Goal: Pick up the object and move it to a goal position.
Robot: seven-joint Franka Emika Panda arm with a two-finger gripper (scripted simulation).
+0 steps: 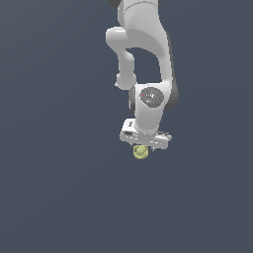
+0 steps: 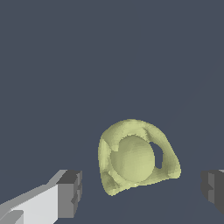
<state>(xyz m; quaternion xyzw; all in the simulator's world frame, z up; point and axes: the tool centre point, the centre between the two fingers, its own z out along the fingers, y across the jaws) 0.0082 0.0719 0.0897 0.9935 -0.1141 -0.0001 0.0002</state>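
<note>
We hover over the object (image 1: 141, 152), a small yellow-green D-shaped open frame around a rounded middle, resting on the dark bench (image 1: 54, 197), directly beneath our white hand (image 1: 144, 147). In the wrist view the hand (image 2: 142, 192) is spread wide, its dark fingertips (image 2: 70, 194) standing clear on either side of the object (image 2: 136, 157), with nothing yet pinched. The object sits between the jaws but closer to one fingertip than the other, by our reading. The risk from here, as we judge it: a rounded, uneven surface could roll or squirt sideways if the nearer finger strikes first, or slip free on the lift if the grip lands high on the curve.
</note>
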